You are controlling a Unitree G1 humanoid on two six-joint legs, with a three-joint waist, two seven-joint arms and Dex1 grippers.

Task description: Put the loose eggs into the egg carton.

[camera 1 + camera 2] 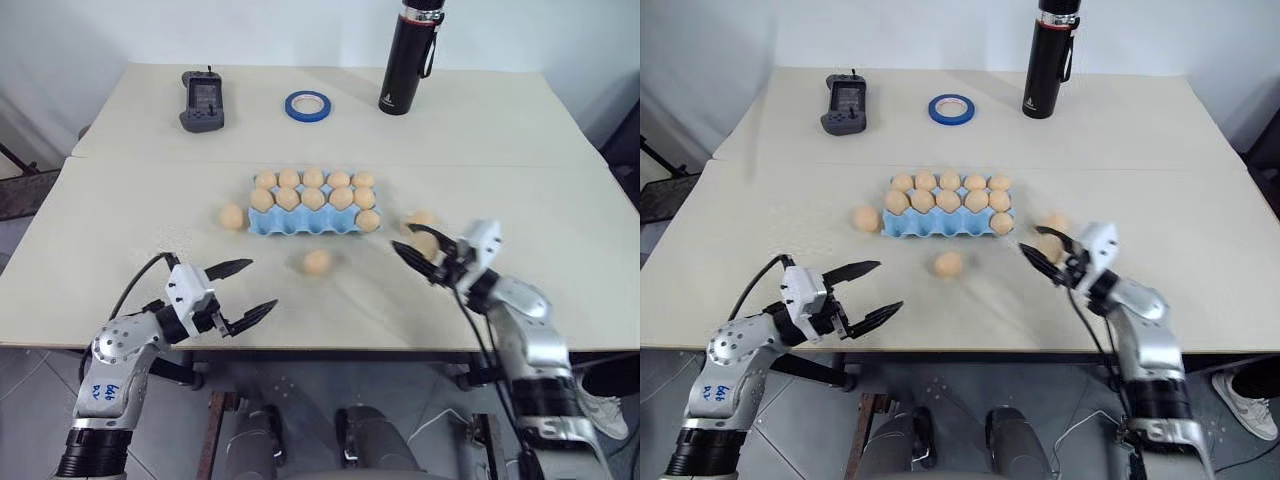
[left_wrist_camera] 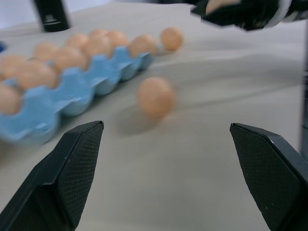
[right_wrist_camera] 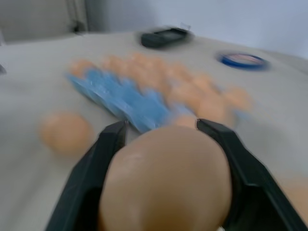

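In the left eye view, the right claw is pinching an egg just beside the egg carton; loose eggs are lying near it on the tabletop. The left claw is standing spread.

In the left wrist view, the near egg is looking smooth, round and fragile, so I would grip its middle gently. Open room is surrounding it.

Blue egg carton mid-table, two rows filled, near row nearly empty. Loose tan eggs: one left, one front, one right, one gripped.
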